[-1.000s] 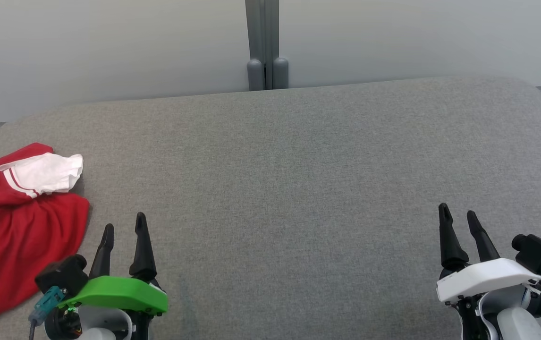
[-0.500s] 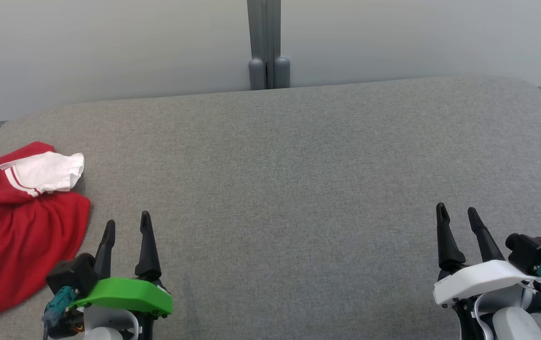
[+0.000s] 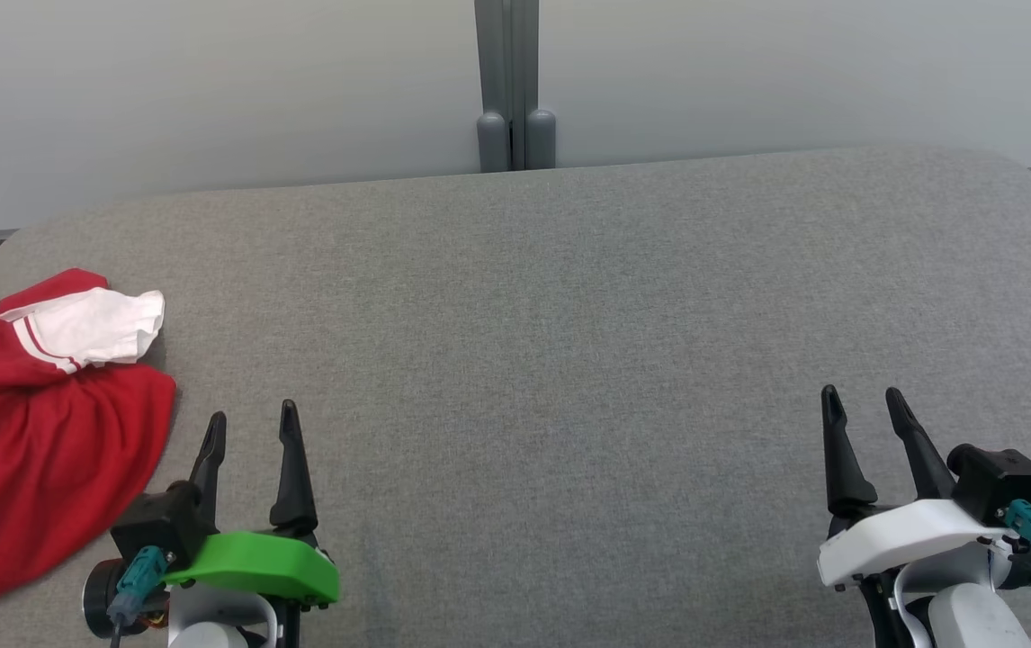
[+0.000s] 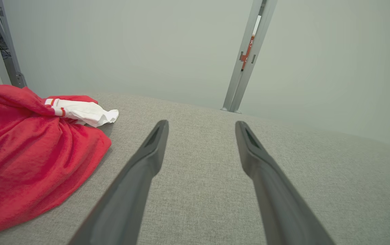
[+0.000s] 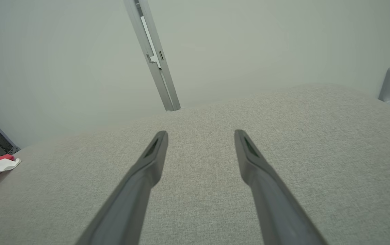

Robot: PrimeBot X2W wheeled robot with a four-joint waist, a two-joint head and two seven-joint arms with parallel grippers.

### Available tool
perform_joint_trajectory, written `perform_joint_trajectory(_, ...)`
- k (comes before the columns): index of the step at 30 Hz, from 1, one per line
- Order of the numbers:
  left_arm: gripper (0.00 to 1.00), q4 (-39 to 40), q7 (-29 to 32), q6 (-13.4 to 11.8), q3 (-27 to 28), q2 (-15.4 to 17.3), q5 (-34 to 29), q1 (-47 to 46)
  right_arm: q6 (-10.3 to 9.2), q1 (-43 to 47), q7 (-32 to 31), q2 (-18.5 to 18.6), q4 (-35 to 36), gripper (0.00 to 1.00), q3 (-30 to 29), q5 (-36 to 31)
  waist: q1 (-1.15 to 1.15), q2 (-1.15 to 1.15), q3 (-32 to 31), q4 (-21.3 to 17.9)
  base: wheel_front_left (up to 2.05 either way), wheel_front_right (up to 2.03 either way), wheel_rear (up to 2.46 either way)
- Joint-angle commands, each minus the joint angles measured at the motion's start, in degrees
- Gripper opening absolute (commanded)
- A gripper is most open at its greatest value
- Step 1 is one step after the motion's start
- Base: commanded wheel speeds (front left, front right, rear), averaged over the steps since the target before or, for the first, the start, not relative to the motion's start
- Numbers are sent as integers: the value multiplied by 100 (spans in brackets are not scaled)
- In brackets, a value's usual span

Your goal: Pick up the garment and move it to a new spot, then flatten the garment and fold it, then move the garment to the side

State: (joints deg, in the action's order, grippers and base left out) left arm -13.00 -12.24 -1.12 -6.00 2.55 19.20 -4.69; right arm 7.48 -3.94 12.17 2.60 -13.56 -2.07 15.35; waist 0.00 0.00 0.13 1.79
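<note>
The crumpled red garment [image 3: 39, 450] lay in a loose heap at the left end of the grey woven-fabric surface [image 3: 551, 315], with part of it running past the left edge of the head view. A white sleeve-like piece with red stripes [image 3: 97, 324] sat bunched on the heap's far side, its free end pointing toward the middle of the surface.

Just to the right of the heap, and apart from it, was the left gripper [image 3: 252, 414] under its green cover. Its two long dark fingers were spread with nothing but bare fabric between them (the left wrist view showed the gap plainly, with the red cloth off to one side). Whether the fingertips touched the surface could not be told.

The right gripper [image 3: 862, 393], under a white cover, was well apart from the garment at the opposite side of the surface, its fingers likewise parted and holding nothing.

Behind the surface stood a pale, plain wall panel [image 3: 210, 90], split by an upright grey metal post [image 3: 515, 81].
</note>
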Motion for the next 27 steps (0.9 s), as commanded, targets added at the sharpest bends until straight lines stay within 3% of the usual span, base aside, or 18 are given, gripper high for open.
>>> perform_joint_trajectory(1,100,27,-46,-40,-22,44,-135,37,2,-60,57,34,38,100,15,-140,0,0,0,4,0,0,0)
perform_joint_trajectory(27,100,-23,-301,-150,-171,51,-785,68,1,-43,311,41,98,100,60,-1080,0,0,-22,161,0,0,0)
